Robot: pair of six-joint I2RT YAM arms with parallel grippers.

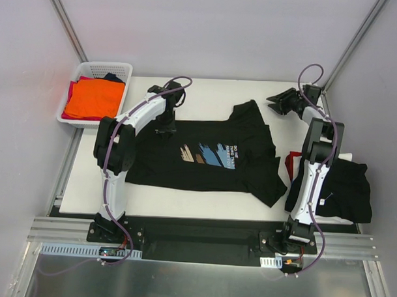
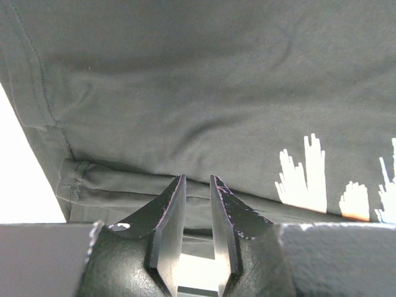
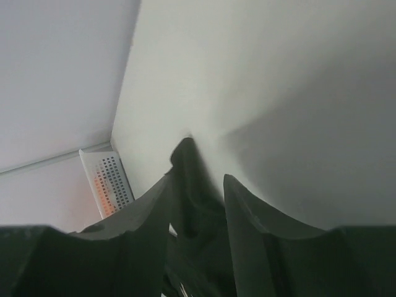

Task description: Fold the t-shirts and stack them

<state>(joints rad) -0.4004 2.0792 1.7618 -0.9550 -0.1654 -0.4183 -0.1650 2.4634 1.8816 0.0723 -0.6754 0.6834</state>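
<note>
Between the fingers of the left gripper (image 2: 197,180) there is only a narrow gap; the tips hover over the folded hem (image 2: 117,185) of the black t-shirt (image 2: 185,93), and a strip of that cloth runs across the gap with white table (image 2: 21,179) showing behind it. Ahead of these jaws the shirt spreads flat, with white marks of its print (image 2: 303,179) off to their right.

The right gripper (image 3: 198,179) has its jaws plainly apart; a peak of black cloth (image 3: 184,162) rises in the gap, closer to the left finger; whether it touches either finger I cannot tell. Far beyond these jaws, to their left, stands the white basket (image 3: 110,179).

The top view gives what the wrist views do not: the black t-shirt (image 1: 204,158) lies spread in the middle of the table (image 1: 207,90), print (image 1: 208,155) upward; the left gripper (image 1: 165,129) hovers over its edge; the right gripper (image 1: 270,104) hangs near one sleeve (image 1: 250,112). The basket (image 1: 90,68) holds an orange shirt (image 1: 94,98); a pile of dark shirts (image 1: 347,186) sits well behind the right jaws, beside that arm's base, a red edge (image 1: 290,161) showing. Only the left wrist view shows the hem's stitching; only the right wrist view shows the cloth in its gap.
</note>
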